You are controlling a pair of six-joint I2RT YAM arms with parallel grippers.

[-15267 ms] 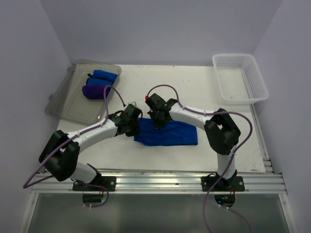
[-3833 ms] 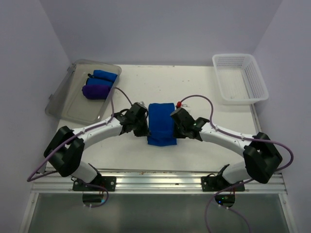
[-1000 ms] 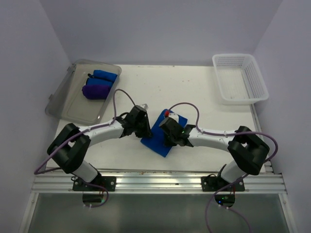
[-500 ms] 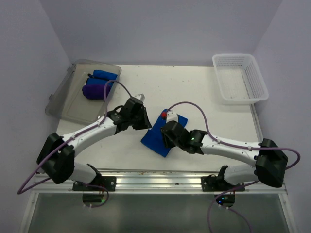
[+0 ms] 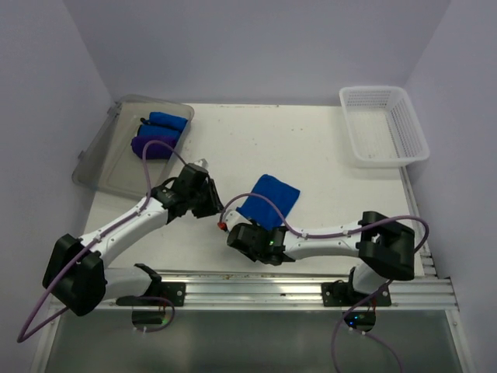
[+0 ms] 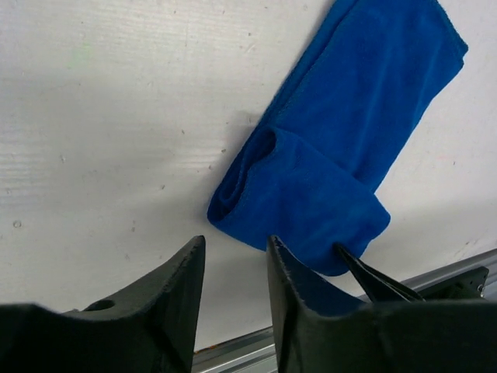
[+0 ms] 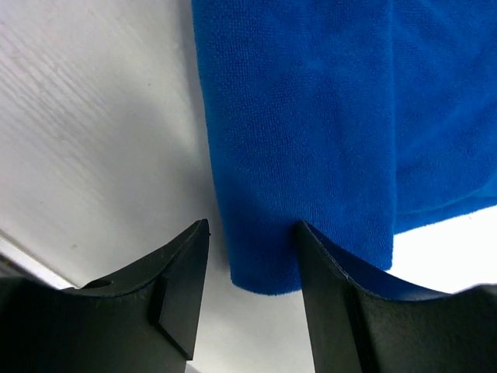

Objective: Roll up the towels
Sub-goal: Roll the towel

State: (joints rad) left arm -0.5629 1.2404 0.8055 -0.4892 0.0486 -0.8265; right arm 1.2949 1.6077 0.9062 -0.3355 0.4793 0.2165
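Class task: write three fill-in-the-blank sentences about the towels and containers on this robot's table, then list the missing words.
1. The towel lying loose on the table is ___ in colour.
2. The white basket at the far right corner holds ___.
3. In the clear bin, beside the blue roll, lies another roll, coloured ___.

Missing words: blue; nothing; purple.
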